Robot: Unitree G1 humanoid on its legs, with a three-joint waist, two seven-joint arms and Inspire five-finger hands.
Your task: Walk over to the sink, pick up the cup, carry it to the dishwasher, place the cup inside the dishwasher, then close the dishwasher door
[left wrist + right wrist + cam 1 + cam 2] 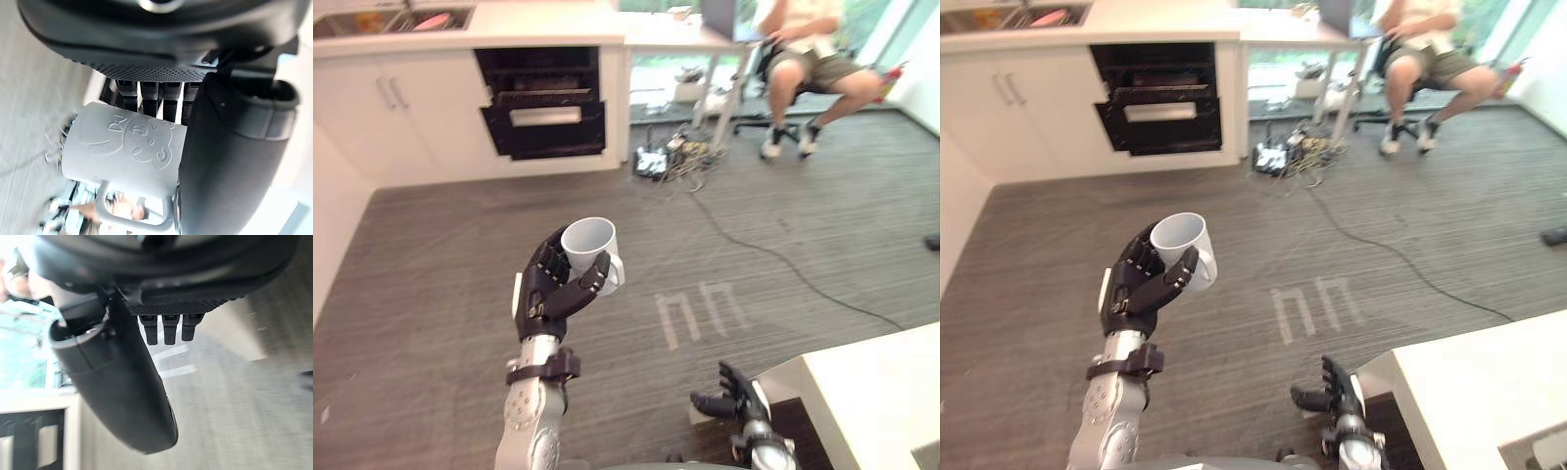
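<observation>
Pretty bright in here: daylight pours in from the windows [873, 22] at the back, the white tabletop [881, 392] almost glares, shadows on the floor [431, 255] are soft.

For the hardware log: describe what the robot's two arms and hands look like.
The left arm is a silver-grey tube with a dark band at the wrist. The left hand is black and segmented, with a white panel on its side. The right hand is the same black, on a silver-grey right arm. Dimpled black padding lines the palms.
</observation>
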